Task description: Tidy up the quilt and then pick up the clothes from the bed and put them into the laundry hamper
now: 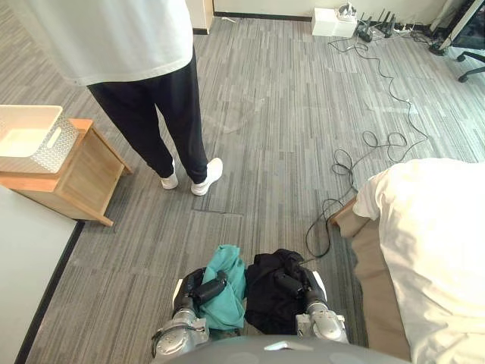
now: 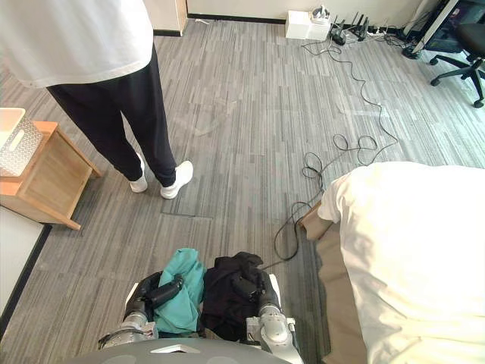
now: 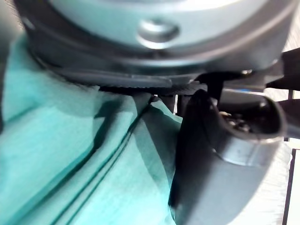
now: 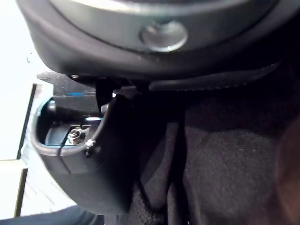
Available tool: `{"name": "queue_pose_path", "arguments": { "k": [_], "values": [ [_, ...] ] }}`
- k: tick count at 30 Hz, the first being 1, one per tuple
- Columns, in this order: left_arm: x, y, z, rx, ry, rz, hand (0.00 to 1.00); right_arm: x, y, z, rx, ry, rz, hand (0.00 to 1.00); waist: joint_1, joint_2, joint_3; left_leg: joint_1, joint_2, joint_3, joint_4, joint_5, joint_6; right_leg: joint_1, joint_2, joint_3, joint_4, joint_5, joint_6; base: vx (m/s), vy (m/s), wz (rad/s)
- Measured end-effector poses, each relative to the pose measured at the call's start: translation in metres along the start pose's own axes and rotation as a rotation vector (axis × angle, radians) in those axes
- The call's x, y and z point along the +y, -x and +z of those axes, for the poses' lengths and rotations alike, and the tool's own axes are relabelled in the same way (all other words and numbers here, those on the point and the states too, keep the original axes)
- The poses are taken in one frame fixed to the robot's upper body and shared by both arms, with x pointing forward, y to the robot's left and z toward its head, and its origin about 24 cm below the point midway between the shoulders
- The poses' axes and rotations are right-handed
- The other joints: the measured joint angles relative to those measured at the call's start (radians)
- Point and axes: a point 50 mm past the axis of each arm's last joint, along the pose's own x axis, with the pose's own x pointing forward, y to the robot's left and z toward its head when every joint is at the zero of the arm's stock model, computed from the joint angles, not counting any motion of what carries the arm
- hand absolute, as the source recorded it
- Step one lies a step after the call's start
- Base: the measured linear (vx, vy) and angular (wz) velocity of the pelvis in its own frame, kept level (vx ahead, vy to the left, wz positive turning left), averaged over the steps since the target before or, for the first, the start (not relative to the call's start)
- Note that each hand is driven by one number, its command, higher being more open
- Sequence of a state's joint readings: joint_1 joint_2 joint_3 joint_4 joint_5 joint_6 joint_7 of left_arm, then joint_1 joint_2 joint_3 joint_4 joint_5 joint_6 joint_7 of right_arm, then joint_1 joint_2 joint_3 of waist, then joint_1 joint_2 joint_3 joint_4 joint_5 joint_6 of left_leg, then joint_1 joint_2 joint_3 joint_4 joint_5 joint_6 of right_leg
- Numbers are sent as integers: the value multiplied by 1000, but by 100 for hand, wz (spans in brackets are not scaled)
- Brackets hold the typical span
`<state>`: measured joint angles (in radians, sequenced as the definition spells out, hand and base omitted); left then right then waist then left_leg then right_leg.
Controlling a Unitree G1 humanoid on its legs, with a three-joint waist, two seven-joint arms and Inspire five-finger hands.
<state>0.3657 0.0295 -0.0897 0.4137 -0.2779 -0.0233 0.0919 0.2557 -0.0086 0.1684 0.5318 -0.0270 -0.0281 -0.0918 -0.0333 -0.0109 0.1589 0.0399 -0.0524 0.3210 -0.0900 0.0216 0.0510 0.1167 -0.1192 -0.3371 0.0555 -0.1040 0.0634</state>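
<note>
Hamper: the white hamper, a perforated box with a cut-out handle, stood open on top, well apart from me on my far left.
Stand: a low wooden stand carried it, which put its mouth at an easy height for dropping clothes in.
Person: a person stood on the striped grey carpet, just beside the stand.
Left hand: my left hand was clenched round the teal garment, thumb pressed into its soft, smooth folds.
Right hand: my right hand gripped the black garment, a thicker, fuzzier bundle, touching the teal one.
Why held so: I judged that with 1 garment in each hand, close to my chest, nothing would trail while I carried the 2 across.
Cables: thin black cables looped across the carpet; I judged them a snag risk.
Quilt: the white quilt lay spread smooth over the bed on my right, its corner rounded.
</note>
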Motion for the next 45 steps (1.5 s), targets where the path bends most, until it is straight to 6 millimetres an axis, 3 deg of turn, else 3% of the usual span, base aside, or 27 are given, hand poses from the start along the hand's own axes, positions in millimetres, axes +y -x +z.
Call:
{"name": "queue_pose_path", "arguments": {
  "k": [4, 9, 13, 14, 20, 26, 27, 28, 30, 32, 34, 36, 39, 40, 41, 42, 43, 45],
  "values": [
    [14, -3, 0, 3, 96, 88, 0, 8, 0, 2, -6, 15, 65, 0, -12, -21, 11, -15, 21, 100, 0, -2, 1, -22, -12, -49, 26, -12, -2, -110, 6, 38],
    [27, 1, -4, 12, 156, 143, 0, 20, 0, 0, 0, 36, 150, 0, 4, -38, 16, -31, 4, 80, 0, 17, 12, -22, -29, -70, 47, -20, 4, 40, 32, 23],
    [32, 5, -10, 27, 165, 164, 0, 28, -2, 3, -1, 55, 198, 0, 4, -38, 16, -22, -6, 84, 0, 23, 21, -11, -36, -64, 39, -17, 9, 46, 20, 1],
    [29, 8, -16, 36, 185, 167, 0, 28, -5, 3, 6, 85, 217, 0, 7, -17, 6, 13, 9, 87, -1, 22, 14, 24, -15, -46, 11, -19, 6, 0, 0, 0],
    [26, 8, -16, 38, 173, 154, 0, 25, -5, 2, 9, 92, 211, 0, 10, -18, 6, 13, 7, 83, -1, 19, 12, 23, -16, -48, 12, -22, 6, 0, 0, 1],
    [6, -1, -6, 23, 35, 20, 0, 15, -2, -3, 19, 95, 148, 0, 44, -13, 3, 13, -5, 71, 8, -7, 12, 25, -28, -54, 16, -38, 10, 10, -1, 5],
    [0, -3, 0, 8, -14, -20, 0, 12, -2, -3, 19, 92, 124, 0, 50, -12, 5, -18, 5, 80, 89, -47, 19, 23, -33, -48, 22, -39, 8, 106, -21, -18],
    [-8, -5, 5, -13, -56, -55, 0, 6, 0, -3, 9, 100, 102, 0, 61, 0, 11, -72, 41, 100, 245, -130, 16, 29, -31, -35, 22, -39, 8, 106, -21, -25],
    [-22, -8, 10, -29, -81, -110, 0, -1, 4, 1, -22, 111, 80, 0, 62, 32, 30, -141, 114, 108, 483, -218, 23, 65, -11, -15, 3, -39, 10, 90, -10, -35],
    [-36, -12, 17, -52, -99, -153, 0, -4, 5, 1, -31, 114, 57, 0, 64, 38, 42, -174, 150, 104, 618, -221, 25, 95, -1, 22, -25, -38, 10, 77, -20, -48],
    [-46, -12, 20, -66, -105, -181, 0, -6, 9, 1, -41, 109, 47, 0, 67, 43, 45, -174, 156, 104, 633, -221, 24, 108, -2, 44, -43, -37, 8, 68, -19, -33],
    [-58, -12, 23, -85, -101, -214, 0, -9, 11, 3, -53, 105, 29, 0, 68, 37, 62, -215, 179, 122, 663, -261, -24, 108, 0, 48, -59, -30, -1, 73, -9, -15],
    [-72, -8, 19, -72, -95, -267, 0, -17, 10, 4, -52, 102, -4, 0, 74, 36, 71, -297, 171, 112, 535, -261, -27, 108, -4, 40, -93, -35, 1, 77, 13, 7],
    [-74, -7, 16, -60, -87, -269, 0, -17, 9, 5, -54, 105, -12, 0, 93, 34, 75, -351, 180, 112, 515, -225, -30, 111, -6, 38, -96, -47, 19, 181, 81, -4],
    [-76, -7, 18, -67, -93, -267, 0, -17, 9, 6, -56, 109, -15, 0, 111, 33, 79, -379, 183, 108, 519, -147, -16, 124, -8, 38, -95, -64, 37, 234, 99, -7],
    [-75, -8, 19, -69, -97, -264, 0, -15, 8, 7, -58, 108, -14, 0, 118, 29, 78, -371, 171, 106, 522, -147, 14, 134, -23, 38, -96, -71, 48, 345, 100, 7],
    [-76, -9, 23, -83, -92, -259, 0, -11, 8, 9, -69, 106, -12, 0, 119, -1, 85, -354, 144, 115, 522, -176, 29, 144, -48, 28, -91, -61, 65, 324, 54, 14],
    [-70, -11, 26, -95, -87, -226, 0, -4, 9, 13, -88, 106, -2, 0, 130, -23, 89, -336, 125, 114, 550, -225, 40, 153, -73, 47, -47, -46, 89, 608, 137, 13]
  ]
}}
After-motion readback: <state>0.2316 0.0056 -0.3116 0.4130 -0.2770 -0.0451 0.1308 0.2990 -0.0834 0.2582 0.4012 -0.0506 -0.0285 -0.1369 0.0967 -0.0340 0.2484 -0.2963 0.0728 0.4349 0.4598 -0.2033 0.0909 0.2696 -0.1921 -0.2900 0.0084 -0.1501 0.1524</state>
